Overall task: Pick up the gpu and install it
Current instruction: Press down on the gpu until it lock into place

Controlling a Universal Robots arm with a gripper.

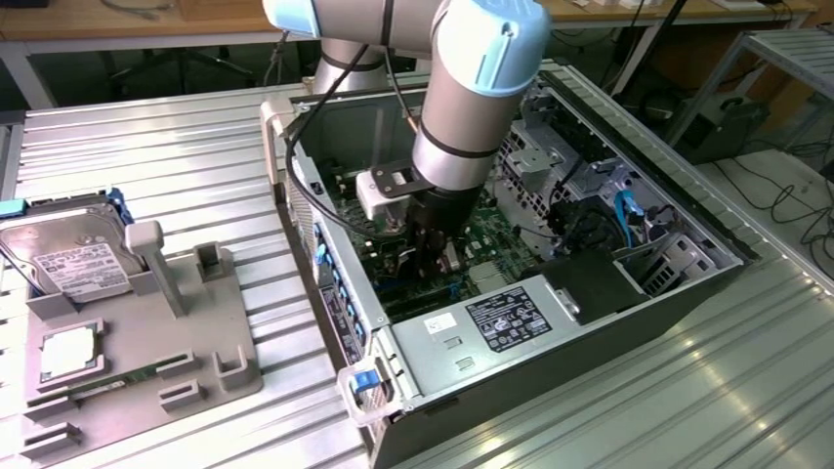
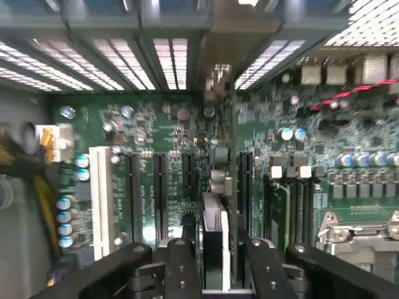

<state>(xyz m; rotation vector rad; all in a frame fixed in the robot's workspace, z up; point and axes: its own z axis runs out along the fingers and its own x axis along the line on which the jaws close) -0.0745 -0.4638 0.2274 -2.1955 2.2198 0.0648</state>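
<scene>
Inside open computer case (image 1: 678,210), gpu (image 2: 215,240) stands edge-on along motherboard slots between slightly parted claw (image 2: 218,268) fingers.

Reaching down through the open side of the computer case (image 1: 612,127), with the arm (image 1: 476,98) taking up the middle of the opening and the power supply (image 1: 502,322) and drive cage (image 1: 554,147) closing in on either side. Standing edge-on between the gripper (image 2: 221,265) fingers (image 2: 182,268), the gpu (image 2: 215,240) over the motherboard (image 2: 174,143), hemmed by black slots (image 2: 159,187), a white slot (image 2: 103,199) and capacitors (image 2: 65,212). Lying bare around the case, the ribbed metal table (image 1: 183,166), apart from the grey fixture (image 1: 170,332) holding the hard drive (image 1: 72,259).
</scene>
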